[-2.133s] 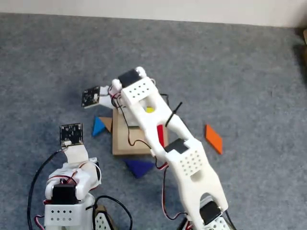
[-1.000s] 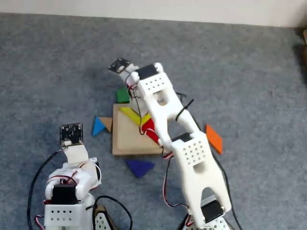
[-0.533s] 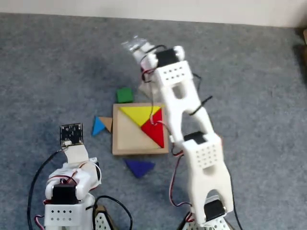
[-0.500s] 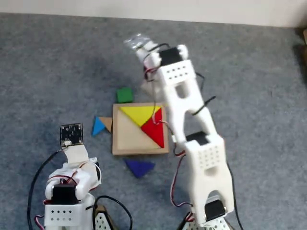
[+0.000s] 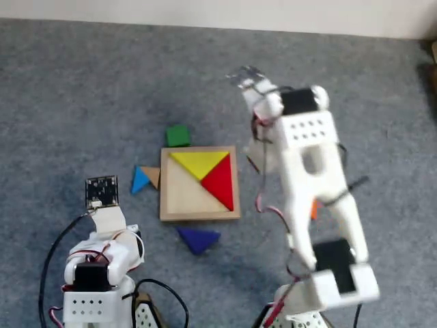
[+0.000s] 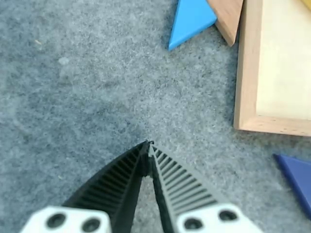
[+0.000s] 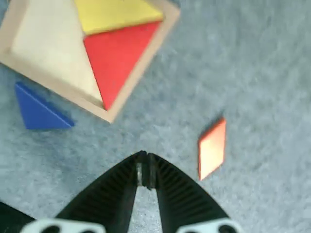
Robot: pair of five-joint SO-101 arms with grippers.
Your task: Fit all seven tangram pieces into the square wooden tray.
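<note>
Square wooden tray [image 5: 198, 216] sits mid-table. Two pieces are in it: a large yellow triangle [image 5: 199, 164] along the far rim and a large red triangle [image 5: 222, 183] along the right rim. The rest of the tray floor is bare.

Loose pieces:
- Small green square [image 5: 178, 135], just beyond the far-left corner.
- Light blue triangle [image 5: 140, 179] and tan wooden triangle [image 5: 153, 176], touching each other at the left rim.
- Dark blue triangle [image 5: 199, 238], just off the near rim. It is cut off at the frame edge in the left wrist view.
- Orange parallelogram [image 7: 212, 148], right of the tray. In the high view the right arm covers nearly all of it.

Right gripper [image 7: 144, 155] hangs over bare carpet between the tray and the orange piece, jaws pressed together on nothing. Its tip is smeared in the high view.

Left gripper [image 6: 147, 144] hangs over carpet near the tray's near-left corner, jaws also pressed together, empty. From above, its wrist and camera mount hide most of it.

The surface is grey carpet [image 5: 82, 89], with a pale wall strip [image 5: 205, 14] along the far edge.
</note>
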